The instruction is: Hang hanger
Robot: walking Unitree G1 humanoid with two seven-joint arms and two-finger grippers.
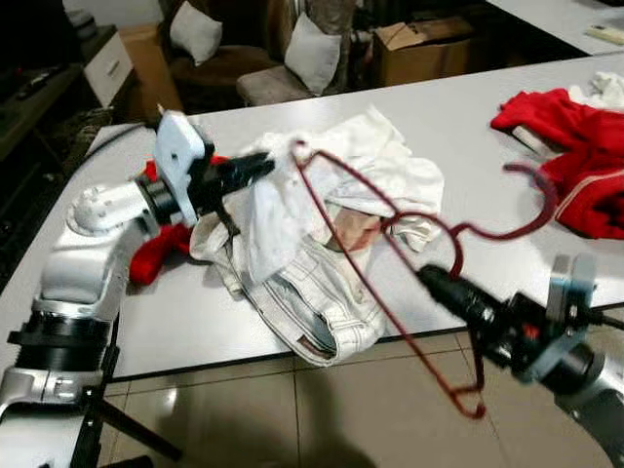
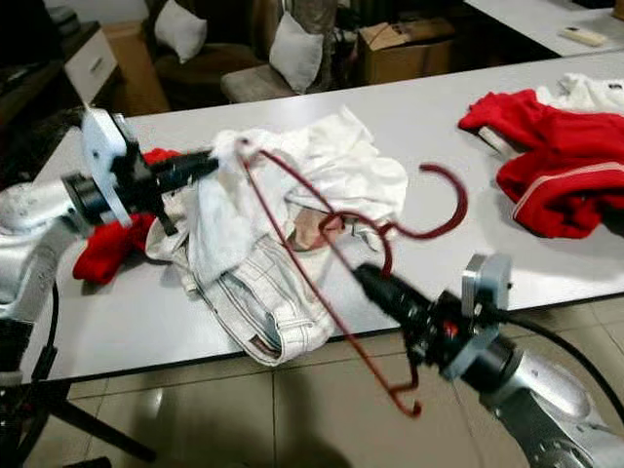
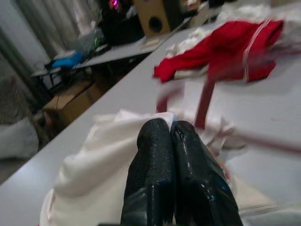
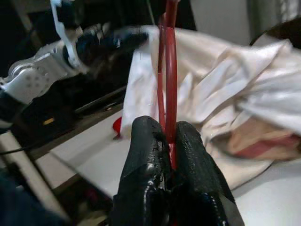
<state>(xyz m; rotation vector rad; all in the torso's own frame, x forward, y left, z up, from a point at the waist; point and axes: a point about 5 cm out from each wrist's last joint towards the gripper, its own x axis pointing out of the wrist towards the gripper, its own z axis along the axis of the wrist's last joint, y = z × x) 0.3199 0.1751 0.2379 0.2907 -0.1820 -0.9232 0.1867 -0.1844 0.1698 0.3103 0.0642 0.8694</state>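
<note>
Right wrist view: right tool [image 4: 170, 141] clamps red hanger [image 4: 170, 70]; left tool [image 1: 263, 166] pinches white garment [image 1: 283, 210]

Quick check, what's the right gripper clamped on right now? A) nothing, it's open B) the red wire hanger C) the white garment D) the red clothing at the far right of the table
B. The right gripper is shut on the red wire hanger; the right wrist view shows the red wire running between its closed fingers, while the left gripper is the one pinching the white garment.
</note>
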